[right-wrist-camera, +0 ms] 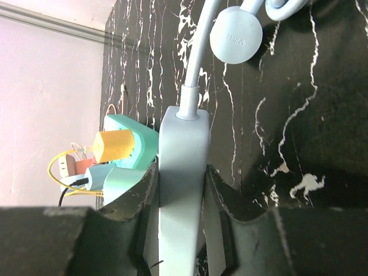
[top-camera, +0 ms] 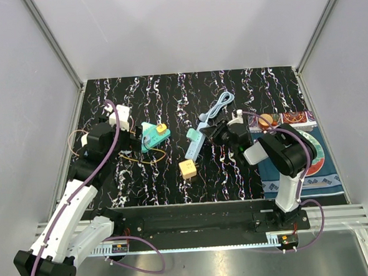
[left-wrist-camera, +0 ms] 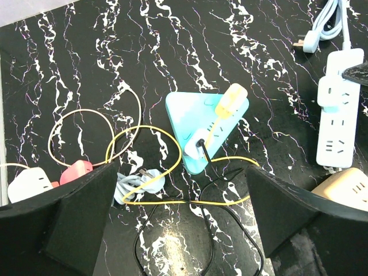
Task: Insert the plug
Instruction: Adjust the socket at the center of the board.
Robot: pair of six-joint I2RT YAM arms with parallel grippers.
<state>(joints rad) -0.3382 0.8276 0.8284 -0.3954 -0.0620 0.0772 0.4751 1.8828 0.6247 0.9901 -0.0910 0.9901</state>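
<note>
1. The right pincer (right-wrist-camera: 181, 175) is clamped on the power strip (right-wrist-camera: 183, 144), one finger on each long side. It is a firm grip on the body.
2. The left pincer (left-wrist-camera: 181, 172) gapes wide and holds nothing. It hangs above the teal hub (left-wrist-camera: 204, 129), which already carries a yellow plug (left-wrist-camera: 230, 100).
3. The strip lies mid-counter (top-camera: 169, 95). Its long axis runs away from the right wrist, and its cord (right-wrist-camera: 195, 63) leaves from the far end.
4. The plug (right-wrist-camera: 236, 34) that I take to be the task's lies just past that end, beside the looped cord, with its flat round back facing the camera. I can't tell which way its prongs point.
5. It looks light, made of hard, smooth plastic. It should be gripped across the body's flanks, never by the prongs or the cord.
6. The cord is soft and springy, so it will likely tug the plug off line. The strip looks light enough to skate, so pinning it makes sense.
</note>
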